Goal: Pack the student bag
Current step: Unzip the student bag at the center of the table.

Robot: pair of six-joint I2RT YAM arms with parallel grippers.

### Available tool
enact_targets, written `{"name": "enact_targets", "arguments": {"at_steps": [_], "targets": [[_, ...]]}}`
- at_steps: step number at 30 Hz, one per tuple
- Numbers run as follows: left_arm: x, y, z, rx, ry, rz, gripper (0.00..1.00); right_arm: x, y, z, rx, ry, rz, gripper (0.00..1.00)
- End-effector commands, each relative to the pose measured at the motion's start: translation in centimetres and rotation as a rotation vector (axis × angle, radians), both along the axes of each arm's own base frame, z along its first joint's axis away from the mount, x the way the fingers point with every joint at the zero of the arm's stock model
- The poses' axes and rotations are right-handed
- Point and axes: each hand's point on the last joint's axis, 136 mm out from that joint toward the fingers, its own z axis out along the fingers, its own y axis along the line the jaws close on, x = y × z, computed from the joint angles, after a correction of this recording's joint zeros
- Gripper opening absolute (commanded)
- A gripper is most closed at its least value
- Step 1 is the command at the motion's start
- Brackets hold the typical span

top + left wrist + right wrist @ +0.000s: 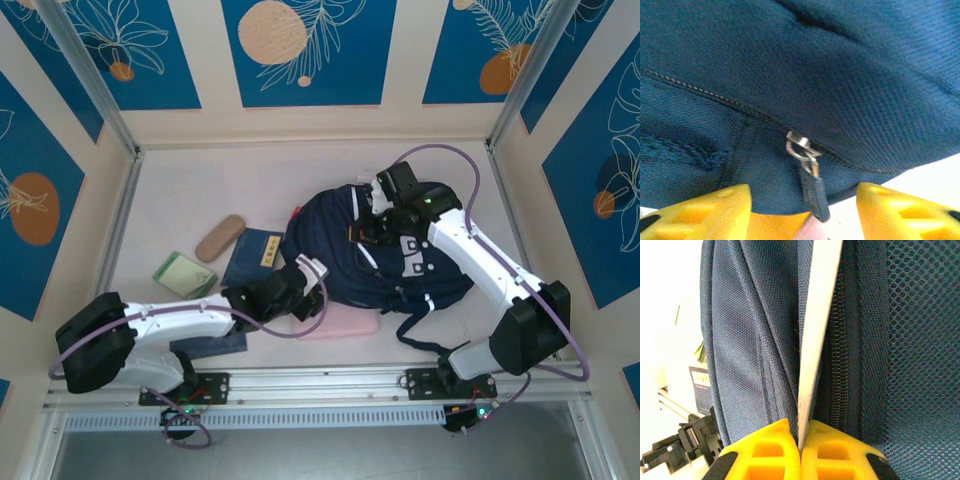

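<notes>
Item: student bag (325,235), zipper pull (812,192) hanging between the parted fingers of the nearer left hand (805,212); right hand (801,440) clamped on its white stripe (816,315), far side.

- Left arm (175,325): white shells on the long links, black housings at the joints, the bulkiest a rounded black block (95,345).
- Right arm (480,255): the same white links and black joint blocks, with a small green light (428,200) on the wrist housing.
- A pale purple cable (450,150) loops along each arm.
- Black bases (460,375) sit on a silver rail (320,385), with tiny green lights below.
- Left tool (805,220): bright yellow fingers (700,215) with moulded recesses.
- Right tool (800,450): matching yellow fingers, black at the outer edges.
</notes>
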Motion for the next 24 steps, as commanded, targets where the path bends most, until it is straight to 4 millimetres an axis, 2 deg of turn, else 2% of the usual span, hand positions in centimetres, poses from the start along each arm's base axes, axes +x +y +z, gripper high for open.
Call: {"name": "enact_targets", "arguments": {"at_steps": [1,6,14,24], "targets": [[1.2,-1.4,2.0,-0.053,-0.054,0.015,0.48,-1.7,1.3,2.4,0.127,0.010,0.041,0.00],[1.7,-1.4,2.5,-0.049,-0.078,0.030,0.27,-2.2,1.3,1.6,0.127,0.025,0.063,0.00],[1.8,-0.9,2.6,-0.035,-0.093,0.025,0.07,-2.4,1.2,1.0,0.117,0.013,0.100,0.00],[2.0,0.8,2.6,-0.050,-0.098,0.045,0.00,-2.6,1.6,2.6,0.177,-0.054,0.187,0.00]]}}
